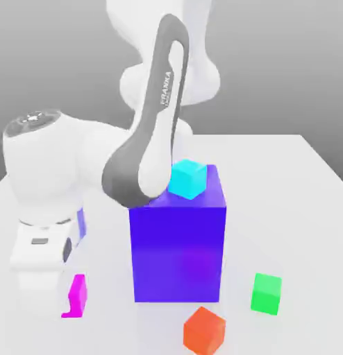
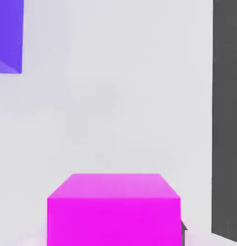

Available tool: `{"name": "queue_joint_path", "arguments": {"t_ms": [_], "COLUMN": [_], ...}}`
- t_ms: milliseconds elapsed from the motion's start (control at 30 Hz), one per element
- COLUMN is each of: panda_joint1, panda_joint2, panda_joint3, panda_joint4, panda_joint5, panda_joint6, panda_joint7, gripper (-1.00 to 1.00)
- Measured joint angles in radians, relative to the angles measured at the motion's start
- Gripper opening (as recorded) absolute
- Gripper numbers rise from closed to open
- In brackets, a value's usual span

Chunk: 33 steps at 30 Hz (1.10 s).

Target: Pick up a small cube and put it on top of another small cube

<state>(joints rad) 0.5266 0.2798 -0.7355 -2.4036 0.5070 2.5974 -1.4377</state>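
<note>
The small cube [image 1: 76,297] is bright magenta and rests on the white table at the exterior view's lower left, half covered by my white hand. My gripper [image 1: 62,299] is down at table level and shut on this cube. In the hand view the magenta cube [image 2: 113,211] lies close under the camera, with a dark fingertip [image 2: 183,229] pressed against one of its sides. The other finger is hidden.
A big blue-purple block [image 1: 178,253] stands mid-table with a cyan cube [image 1: 187,178] on top; its corner [image 2: 8,36] is in the hand view. A green cube [image 1: 266,293] and an orange cube [image 1: 204,331] lie near the front. My arm [image 1: 150,152] arches over the block.
</note>
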Motion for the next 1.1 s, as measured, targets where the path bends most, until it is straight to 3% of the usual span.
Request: {"name": "queue_joint_path", "arguments": {"t_ms": [433,533,767,1100], "panda_joint1": [0.369,0.417,0.480,0.464], "panda_joint2": [-0.211,-0.238,-0.296,-0.323], "panda_joint3": [0.164,0.174,0.186,0.188], "panda_joint4": [-0.033,-0.091,-0.244,-0.246], "panda_joint5": [-0.103,-0.198,-0.503,-0.561], "panda_joint6": [-0.014,0.008,0.048,0.083], "panda_joint7": [0.435,0.487,0.591,0.622], "gripper": [-1.00,-1.00,-1.00,-1.00]}}
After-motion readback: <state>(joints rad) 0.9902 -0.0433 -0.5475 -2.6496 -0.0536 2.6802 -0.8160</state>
